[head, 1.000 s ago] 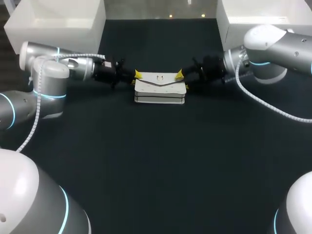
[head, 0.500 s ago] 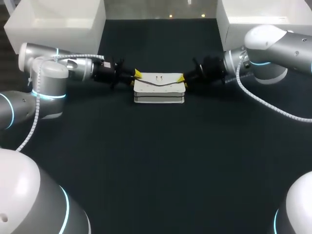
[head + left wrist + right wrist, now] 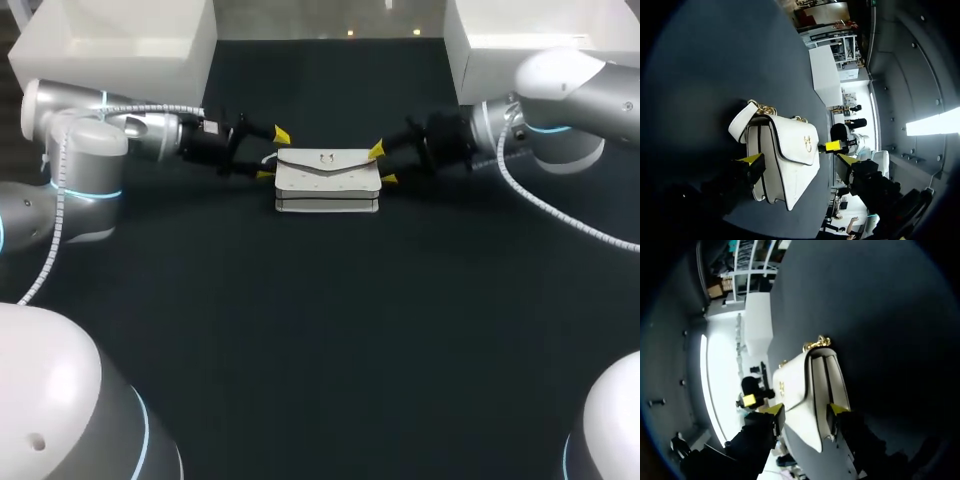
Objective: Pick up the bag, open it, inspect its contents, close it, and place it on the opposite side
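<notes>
A white flap bag (image 3: 328,178) with a gold clasp and chain sits at the table's far middle, flap down. My left gripper (image 3: 273,154) is just off the bag's left end, open wide and holding nothing. In the left wrist view the bag (image 3: 785,160) lies ahead between the spread fingers of the left gripper (image 3: 797,160). My right gripper (image 3: 382,165) is at the bag's right end, open, its yellow tips straddling the corner. The right wrist view shows the bag's end (image 3: 812,390) between the fingers of the right gripper (image 3: 805,410), with no firm pinch visible.
A white box (image 3: 120,40) stands at the back left corner and another white box (image 3: 520,35) at the back right. The dark tabletop (image 3: 320,330) stretches wide in front of the bag.
Both grippers have opened and let go of the bag's upper corners. The left arm has drawn back to the left. The flap now lies flat.
</notes>
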You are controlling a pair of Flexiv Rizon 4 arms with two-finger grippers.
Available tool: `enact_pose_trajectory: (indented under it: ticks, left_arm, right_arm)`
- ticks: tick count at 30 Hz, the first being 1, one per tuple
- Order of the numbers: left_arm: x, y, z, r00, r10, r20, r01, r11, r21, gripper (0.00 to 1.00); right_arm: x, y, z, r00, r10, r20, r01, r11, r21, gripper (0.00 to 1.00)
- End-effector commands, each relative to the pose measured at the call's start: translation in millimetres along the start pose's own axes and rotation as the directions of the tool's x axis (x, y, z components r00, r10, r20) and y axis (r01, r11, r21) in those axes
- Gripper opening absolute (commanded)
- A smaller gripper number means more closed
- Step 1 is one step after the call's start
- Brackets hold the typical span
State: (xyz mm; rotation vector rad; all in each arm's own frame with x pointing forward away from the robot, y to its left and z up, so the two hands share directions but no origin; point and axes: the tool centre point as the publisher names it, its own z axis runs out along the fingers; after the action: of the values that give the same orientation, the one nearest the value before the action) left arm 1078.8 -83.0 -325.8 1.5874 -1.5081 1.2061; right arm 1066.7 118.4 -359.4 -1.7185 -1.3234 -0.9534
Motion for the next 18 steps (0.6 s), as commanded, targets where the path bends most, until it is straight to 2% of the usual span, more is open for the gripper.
enact_pose_trajectory:
  ticks: [1,11,15,18]
  left_arm:
    - [4.6,11,-12,1.000,0.000,0.022,-0.001,0.999,0.038,1.00]
    - [-2.8,11,-31,0.997,-0.021,0.071,0.016,0.997,0.079,1.00]
    - [-5.9,10,-35,0.996,-0.030,0.088,0.023,0.996,0.084,1.00]
    - [-8.2,10,-37,0.994,-0.035,0.100,0.027,0.996,0.081,1.00]
  right_arm:
    - [0.5,-12.3,-1,1.000,-0.009,0.002,0.009,1.000,-0.013,0.44]
    - [-5.3,-20.3,9,1.000,-0.002,0.001,0.002,1.000,0.011,0.30]
    - [-6.2,-21.5,10,1.000,0.000,0.001,0.000,1.000,0.013,0.11]
    - [-7.1,-22.1,10,1.000,0.000,-0.014,0.000,1.000,0.024,0.05]
